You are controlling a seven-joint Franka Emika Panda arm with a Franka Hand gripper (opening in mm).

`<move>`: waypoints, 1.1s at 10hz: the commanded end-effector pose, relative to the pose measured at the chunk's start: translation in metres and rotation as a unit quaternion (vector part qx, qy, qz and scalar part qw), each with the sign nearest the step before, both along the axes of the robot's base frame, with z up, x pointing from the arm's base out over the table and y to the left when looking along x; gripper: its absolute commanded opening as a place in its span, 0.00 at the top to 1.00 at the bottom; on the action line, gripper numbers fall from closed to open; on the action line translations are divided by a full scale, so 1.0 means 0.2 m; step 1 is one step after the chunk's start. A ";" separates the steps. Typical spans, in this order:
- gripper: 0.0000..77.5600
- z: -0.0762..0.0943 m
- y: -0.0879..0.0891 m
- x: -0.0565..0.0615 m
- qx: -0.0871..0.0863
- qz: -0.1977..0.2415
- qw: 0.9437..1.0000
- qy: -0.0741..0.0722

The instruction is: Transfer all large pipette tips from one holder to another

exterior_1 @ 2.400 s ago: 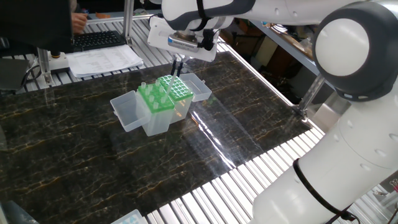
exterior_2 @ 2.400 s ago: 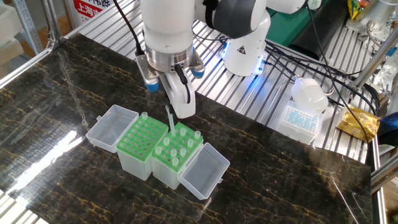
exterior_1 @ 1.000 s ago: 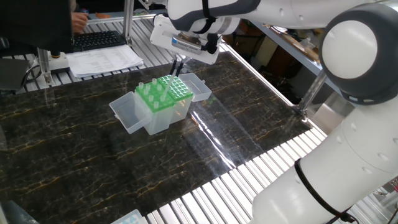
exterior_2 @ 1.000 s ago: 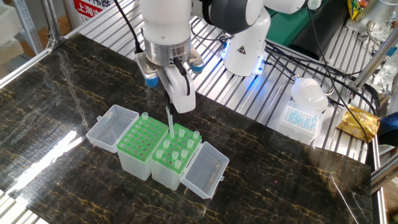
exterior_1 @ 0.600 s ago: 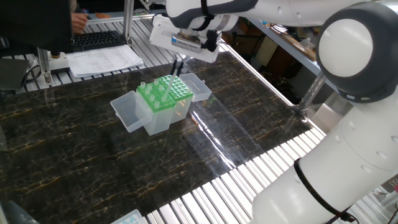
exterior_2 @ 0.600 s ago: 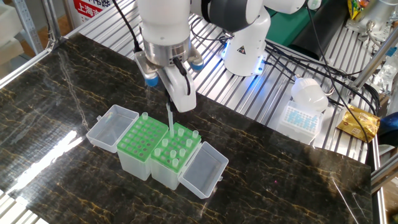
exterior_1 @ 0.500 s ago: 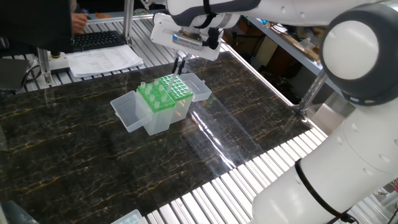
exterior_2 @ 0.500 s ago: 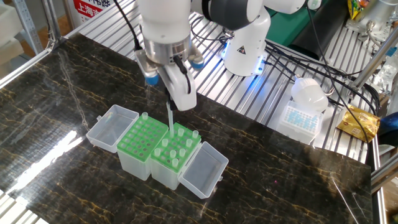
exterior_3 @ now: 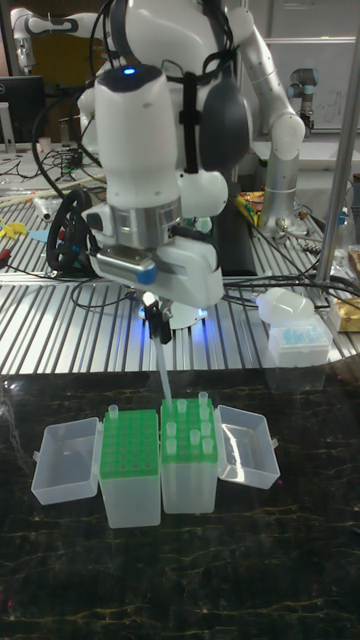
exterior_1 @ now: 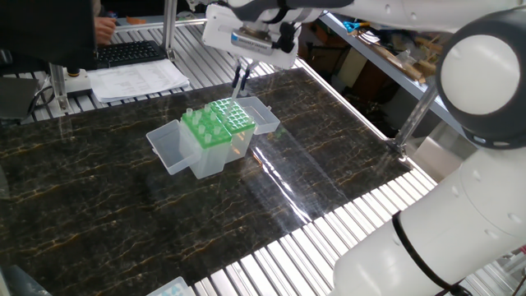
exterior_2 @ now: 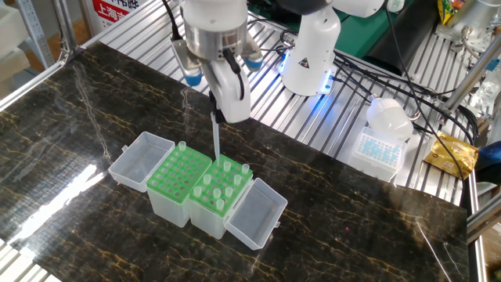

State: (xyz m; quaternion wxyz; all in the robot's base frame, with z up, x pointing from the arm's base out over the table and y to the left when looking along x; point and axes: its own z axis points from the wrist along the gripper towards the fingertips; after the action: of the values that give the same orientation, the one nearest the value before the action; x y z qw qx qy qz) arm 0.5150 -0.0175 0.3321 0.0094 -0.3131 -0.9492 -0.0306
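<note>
Two clear holders with green plates stand side by side, lids swung open. The left holder (exterior_2: 176,176) (exterior_3: 130,440) (exterior_1: 233,115) carries one large pipette tip at a back corner (exterior_2: 182,146). The right holder (exterior_2: 227,196) (exterior_3: 188,445) (exterior_1: 205,131) carries several upright tips (exterior_2: 221,186). My gripper (exterior_2: 217,116) (exterior_3: 157,338) (exterior_1: 240,76) is shut on one slim clear tip (exterior_2: 216,139) (exterior_3: 163,378). That tip hangs vertically, its point at the back-left corner of the right holder's plate, level with the plate.
Open lids jut out on either side (exterior_2: 139,157) (exterior_2: 258,213). A white box of blue tips (exterior_2: 379,149) and cables lie on the slatted rail behind. A keyboard (exterior_1: 131,53) and papers (exterior_1: 140,78) sit past the table's far edge.
My gripper has risen straight up with the tip, lifting its point to plate level at the right holder's back corner. The right holder and its lid shifted slightly during the pull.
</note>
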 end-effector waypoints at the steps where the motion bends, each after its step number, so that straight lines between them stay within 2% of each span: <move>1: 0.98 0.12 -0.05 0.00 0.001 0.006 1.000 0.006; 2: 0.98 0.12 -0.05 0.01 0.000 0.008 1.000 0.006; 4: 0.98 0.13 -0.08 0.05 -0.019 0.044 0.999 0.004; 8: 0.98 0.14 -0.15 0.10 -0.019 0.080 0.997 0.007; 9: 0.98 0.14 -0.17 0.11 -0.026 0.090 0.996 0.007; 11: 0.98 0.12 -0.20 0.15 -0.027 0.105 0.994 0.005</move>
State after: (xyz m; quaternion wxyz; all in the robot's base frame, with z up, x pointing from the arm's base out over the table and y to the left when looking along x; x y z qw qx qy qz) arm 0.5391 -0.0518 0.3572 0.0120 -0.2229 -0.9748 -0.0019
